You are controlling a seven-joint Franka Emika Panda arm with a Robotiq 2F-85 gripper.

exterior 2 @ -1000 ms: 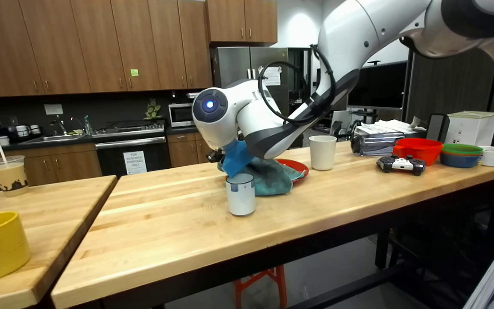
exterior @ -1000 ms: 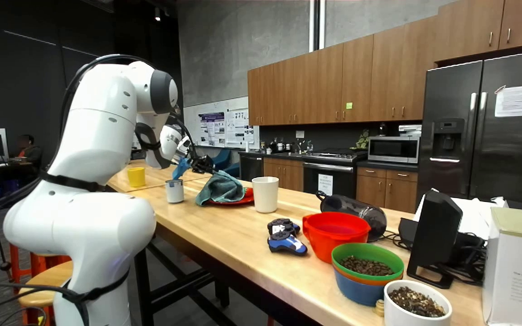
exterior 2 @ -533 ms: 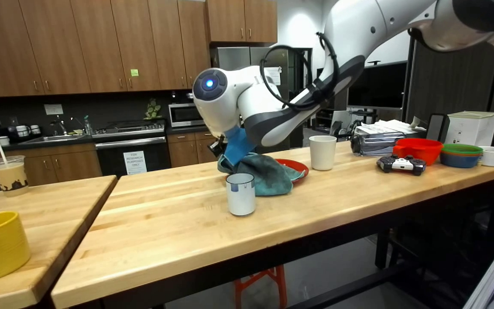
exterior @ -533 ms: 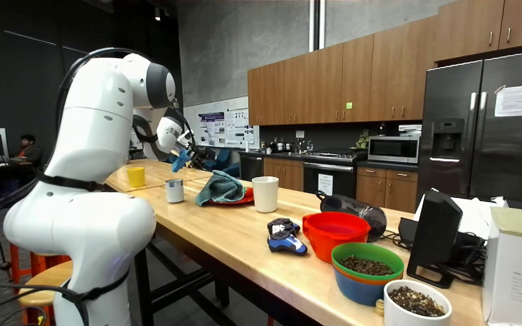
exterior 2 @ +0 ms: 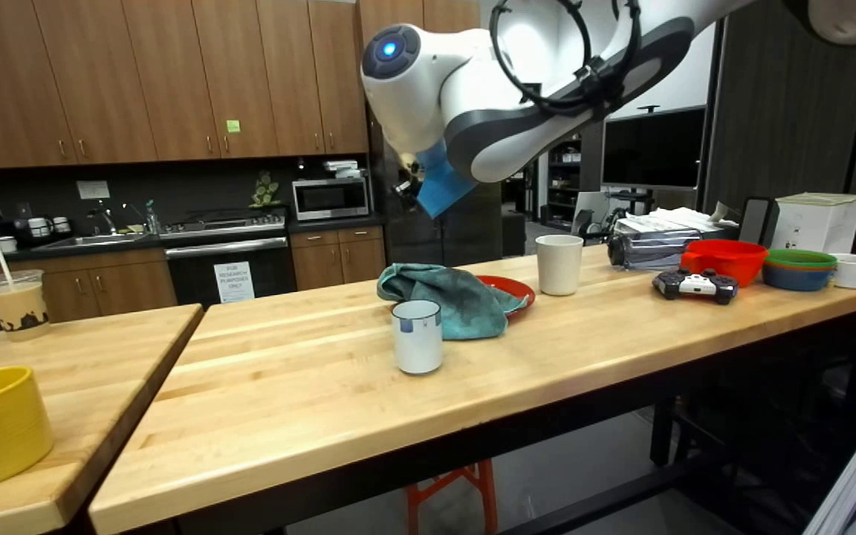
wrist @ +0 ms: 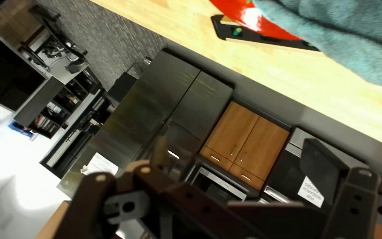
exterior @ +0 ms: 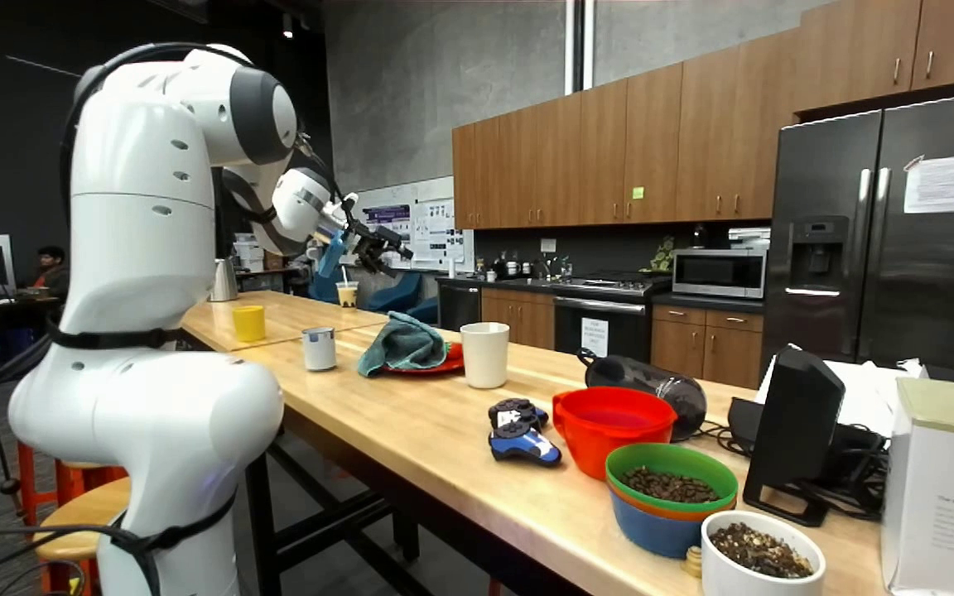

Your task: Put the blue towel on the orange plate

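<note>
The blue-green towel lies rumpled over the red plate, spilling onto the tabletop near a dark-rimmed cup. The jaws hang above, spread wide, holding nothing.

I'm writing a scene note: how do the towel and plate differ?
The towel is teal; the plate is red. The towel is rumpled, soft-looking cloth; the plate is smooth and shiny. The towel lies partly on top; the plate is partly covered beneath it. Shared: neither is being held.

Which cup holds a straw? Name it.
The clear plastic cup, beyond the yellow cup: only it has a straw; the tall white cup and short white cup don't.
</note>
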